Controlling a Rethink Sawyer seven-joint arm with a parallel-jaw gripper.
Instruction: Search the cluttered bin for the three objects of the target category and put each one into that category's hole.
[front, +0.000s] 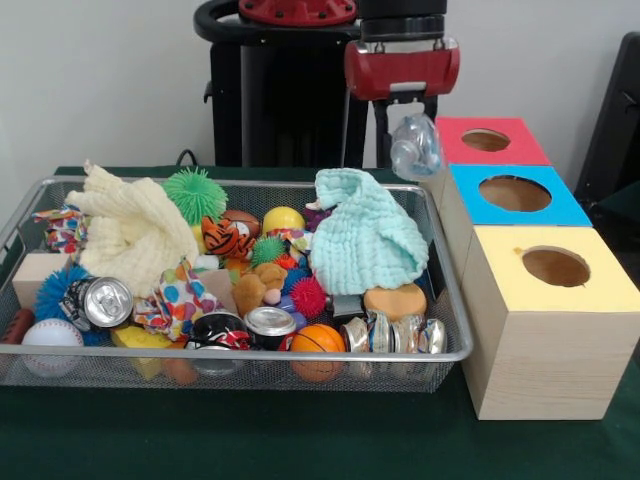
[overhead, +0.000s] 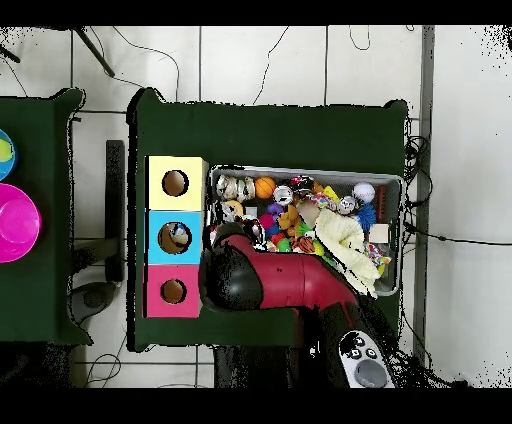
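The red and black gripper (front: 415, 125) holds a crumpled clear plastic bottle (front: 416, 146) in its fingers, above the wire mesh bin (front: 447, 310) edge and beside the three wooden boxes: red-topped (front: 520, 152), blue-topped (front: 465, 205) and yellow-topped (front: 545, 350). From overhead, something seems to lie already in the blue box's hole (overhead: 174, 238). In the bin I see several shiny metal cans, two cloths and several spiky balls.

Front camera sits low and close across the bin (front: 250, 352); overhead camera looks straight down from high, sharing it.

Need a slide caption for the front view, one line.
Sawyer gripper carries a crushed clear plastic bottle from the cluttered wire bin toward the red-topped box.
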